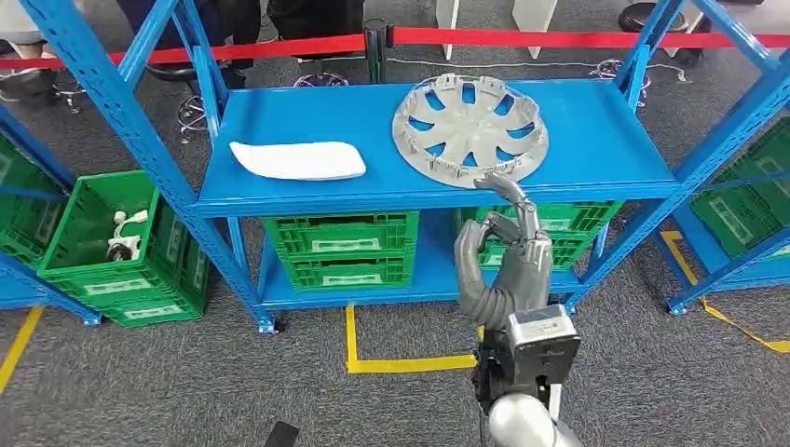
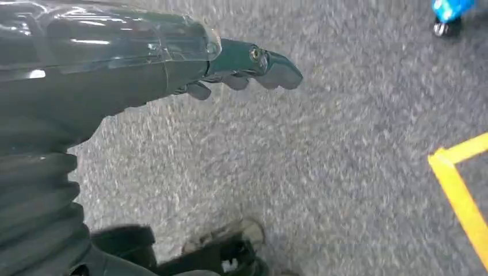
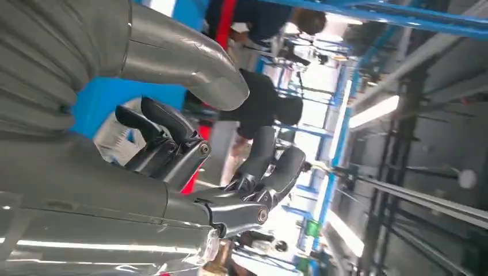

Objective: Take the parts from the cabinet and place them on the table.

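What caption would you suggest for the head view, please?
Right hand raised, fingers near the silver wheel cover on the blue shelf.

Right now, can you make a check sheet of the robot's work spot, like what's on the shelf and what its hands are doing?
Surface: blue shelf, top level holds two things.
Job's things: silver wheel cover lying flat; white flat part beside it, apart.
Clutter: green crates on the lower level; green crate on the floor.
Hands: right hand raised in front of the shelf, holding nothing; left hand hangs over grey carpet, holding nothing.
Cables: thin white cable on the floor behind the shelf.
Surroundings: red barrier tape, yellow floor tape.
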Controlling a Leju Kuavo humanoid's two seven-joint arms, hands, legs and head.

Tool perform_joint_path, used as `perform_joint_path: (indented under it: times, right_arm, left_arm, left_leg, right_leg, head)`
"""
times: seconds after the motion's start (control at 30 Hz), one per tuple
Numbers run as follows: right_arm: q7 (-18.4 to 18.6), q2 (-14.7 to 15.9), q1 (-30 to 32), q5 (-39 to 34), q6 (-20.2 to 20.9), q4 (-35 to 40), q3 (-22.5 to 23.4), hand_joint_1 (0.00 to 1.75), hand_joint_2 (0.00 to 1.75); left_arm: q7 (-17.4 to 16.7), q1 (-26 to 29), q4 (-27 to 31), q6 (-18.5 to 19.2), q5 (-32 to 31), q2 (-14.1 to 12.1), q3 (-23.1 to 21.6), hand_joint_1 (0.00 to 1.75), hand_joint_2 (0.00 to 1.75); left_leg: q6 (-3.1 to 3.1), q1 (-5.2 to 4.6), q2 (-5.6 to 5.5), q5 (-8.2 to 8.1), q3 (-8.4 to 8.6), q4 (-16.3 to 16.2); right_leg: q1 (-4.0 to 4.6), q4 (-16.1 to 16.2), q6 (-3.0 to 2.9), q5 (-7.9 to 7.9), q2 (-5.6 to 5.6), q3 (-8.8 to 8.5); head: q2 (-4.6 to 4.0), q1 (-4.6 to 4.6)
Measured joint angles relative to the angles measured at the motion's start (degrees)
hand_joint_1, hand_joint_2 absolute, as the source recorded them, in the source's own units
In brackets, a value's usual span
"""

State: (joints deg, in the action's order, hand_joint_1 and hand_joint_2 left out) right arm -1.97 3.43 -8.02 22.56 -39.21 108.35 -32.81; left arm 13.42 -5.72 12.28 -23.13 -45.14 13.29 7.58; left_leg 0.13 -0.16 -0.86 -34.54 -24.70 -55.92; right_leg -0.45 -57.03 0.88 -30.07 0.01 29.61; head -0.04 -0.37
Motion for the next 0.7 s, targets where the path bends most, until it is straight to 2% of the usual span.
perform_joint_path:
  times: [0.13,0.23,0.33,0.57,0.7]
  right_arm:
    - [0.52,0.13,0.22,0.83,0.0,2.4,-0.07,1.75,1.75]
    - [1.62,0.33,0.11,-0.09,0.0,2.97,-0.37,1.75,1.75]
    - [1.53,0.35,0.07,-1.05,0.0,2.93,-0.81,1.75,1.75]
    - [0.92,0.39,-0.17,-2.36,0.0,2.16,-1.88,1.75,1.75]
    - [0.98,0.5,-0.28,-3.0,0.0,2.12,-2.25,1.75,1.75]
  left_arm:
    - [-0.06,0.01,-0.11,-1.26,-0.65,0.0,0.0,0.0,1.75]
    - [-2.45,0.06,-0.15,-1.88,-1.57,-0.06,-0.02,0.0,1.75]
    - [-4.0,0.39,-0.24,-0.37,-1.75,-0.35,-0.02,0.0,1.75]
    - [-9.86,1.26,-0.63,0.42,-6.73,-1.27,-0.92,0.0,1.75]
    - [-11.23,1.41,-0.7,1.01,-8.94,-1.59,-2.45,0.0,1.75]
  left_leg:
    - [0.02,0.0,0.06,0.01,-0.01,0.0]
    - [0.02,0.0,0.24,0.01,-0.06,0.0]
    - [0.03,0.01,0.44,0.02,-0.06,0.01]
    - [0.03,0.02,0.77,0.01,-0.04,0.01]
    - [0.03,0.02,0.86,0.01,-0.04,0.01]
  right_leg:
    - [-0.01,0.0,0.0,0.0,0.0,0.0]
    - [-0.01,0.0,0.0,0.0,0.02,-0.01]
    - [-0.01,0.0,0.0,0.0,0.02,-0.01]
    - [-0.01,-0.01,0.0,0.0,0.1,0.01]
    - [-0.01,-0.01,0.0,0.0,0.15,0.0]
  head:
    - [-0.02,0.0]
    - [-0.02,0.0]
    - [-0.02,0.02]
    - [0.0,0.02]
    - [-0.02,0.04]
